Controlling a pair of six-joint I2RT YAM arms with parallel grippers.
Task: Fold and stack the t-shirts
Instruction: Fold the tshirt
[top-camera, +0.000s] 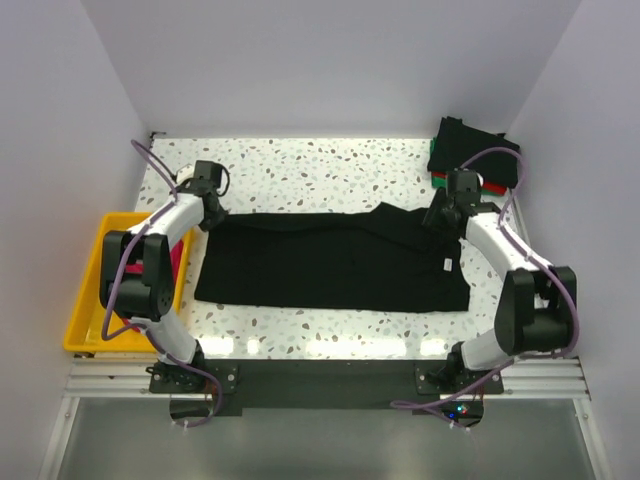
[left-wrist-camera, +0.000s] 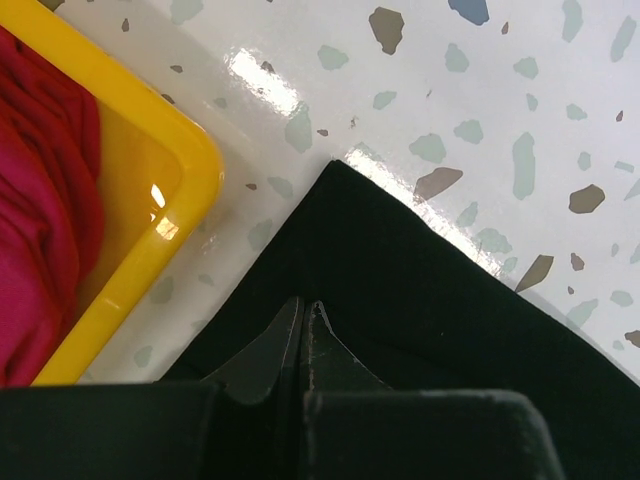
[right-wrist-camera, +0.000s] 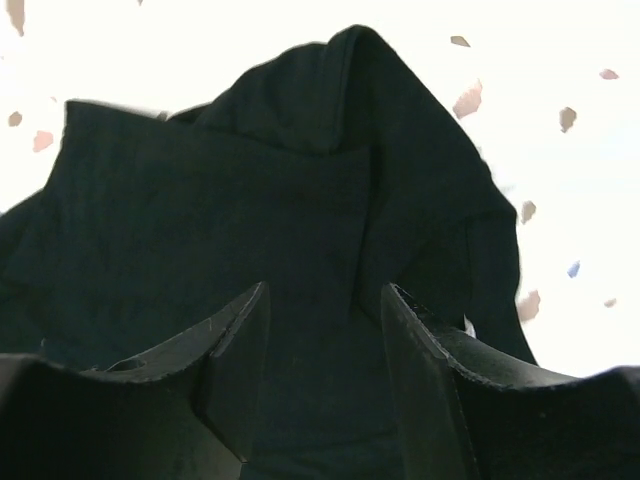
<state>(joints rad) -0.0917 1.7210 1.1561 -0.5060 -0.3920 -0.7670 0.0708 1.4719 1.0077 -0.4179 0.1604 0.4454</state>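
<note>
Overhead, you have the large black t-shirt (top-camera: 330, 265) lying flat across the middle of the bench (top-camera: 320, 165), folded into a long band that runs from near the left edge to near the right edge. Its only label is a small white tag (top-camera: 446, 265) toward the right end, too small for you to read any writing on it. Your left hand (left-wrist-camera: 304, 308) sits at the shirt's far-left corner. The left wrist view shows its two fingers pressed together with no gap, tips just over the black cloth, and you cannot tell whether any fabric is caught between them. That view also gives you detail the overhead one only hints at: the yellow tray (left-wrist-camera: 190, 170) at the bench's left edge lies just beside that corner without touching it, with a magenta-pink shirt (left-wrist-camera: 40, 200) bunched inside. Your right hand (right-wrist-camera: 325, 288) is at the shirt's far-right end, by a raised hump of cloth. The right wrist view shows its jaws standing apart, rumpled black fabric beyond and below them, nothing clamped between them. Only the overhead view gives you the stack in the far-right corner of the bench: a folded black shirt (top-camera: 470, 150) on top, with slivers of a red shirt (top-camera: 492, 187) and a green shirt (top-camera: 437, 180) showing under it, close behind the right hand.
</note>
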